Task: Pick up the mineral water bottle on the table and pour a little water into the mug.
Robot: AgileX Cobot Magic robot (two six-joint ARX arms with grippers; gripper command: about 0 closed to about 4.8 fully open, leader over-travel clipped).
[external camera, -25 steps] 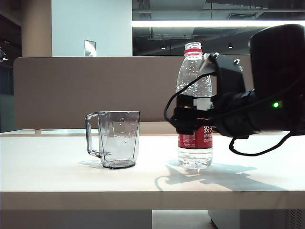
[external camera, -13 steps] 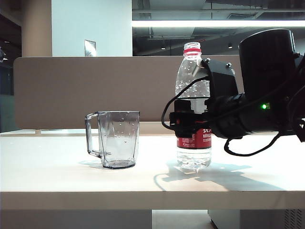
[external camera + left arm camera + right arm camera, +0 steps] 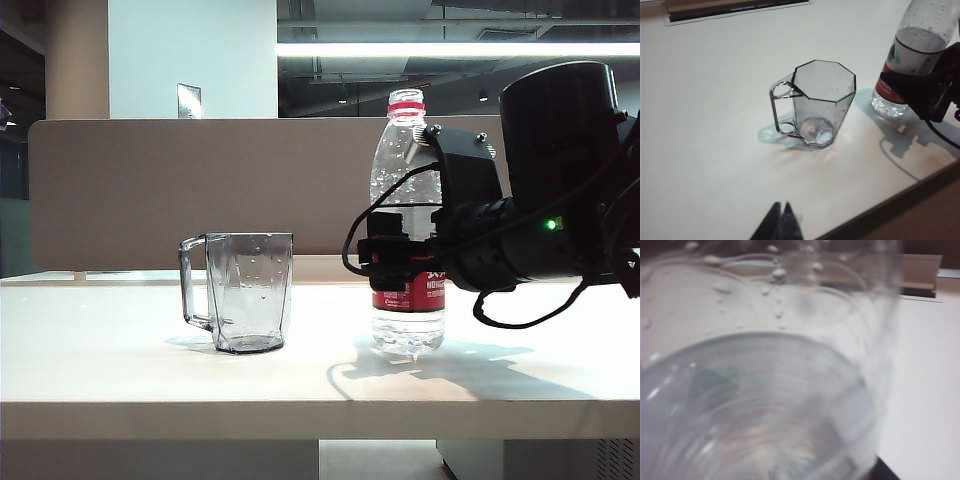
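The mineral water bottle stands upright on the table, a short way right of the empty-looking smoky-grey mug. My right gripper reaches in from the right and is closing on the bottle at its red label, fingers on both sides. The left wrist view shows the mug, the bottle and the black right gripper still open round the label. Water fills the bottle's lower part, which blocks the right wrist view. My left gripper hangs shut over the table's near edge, well clear of the mug.
A brown-grey divider panel runs along the table's back. The table's front edge lies close to the left gripper. The right arm's bulky black body and cables occupy the right side.
The right arm shifted slightly left and its jaws closed in on the bottle. The bottle stays on the table, and the mug has not moved.
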